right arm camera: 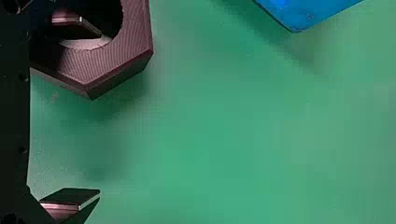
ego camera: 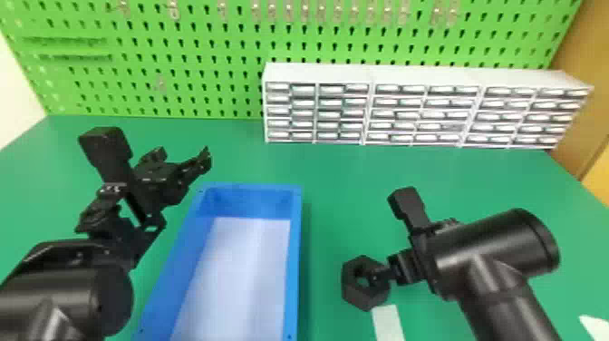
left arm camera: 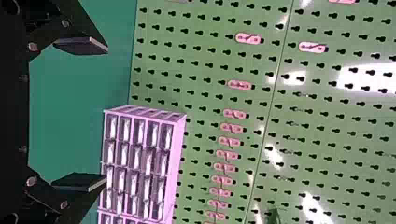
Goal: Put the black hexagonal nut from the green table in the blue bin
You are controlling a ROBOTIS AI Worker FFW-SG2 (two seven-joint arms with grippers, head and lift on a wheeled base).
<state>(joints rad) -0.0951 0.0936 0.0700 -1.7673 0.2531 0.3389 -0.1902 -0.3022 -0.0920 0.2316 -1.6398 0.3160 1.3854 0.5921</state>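
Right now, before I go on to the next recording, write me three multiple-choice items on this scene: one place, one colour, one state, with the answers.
1. Where is the hexagonal nut?
A) Inside the blue bin
B) To the right of the blue bin
C) To the left of the blue bin

2. What colour is the drawer unit?
A) Red
B) Black
C) White

3. How are the jaws of the left gripper?
A) Apart, holding nothing
B) Shut, holding nothing
C) Clamped on the hexagonal nut

1: B, as the head view has it outside the bin's right wall.
2: C, shown by its pale top and frame in the head view.
3: A, since the left wrist view shows a wide gap with nothing gripped.
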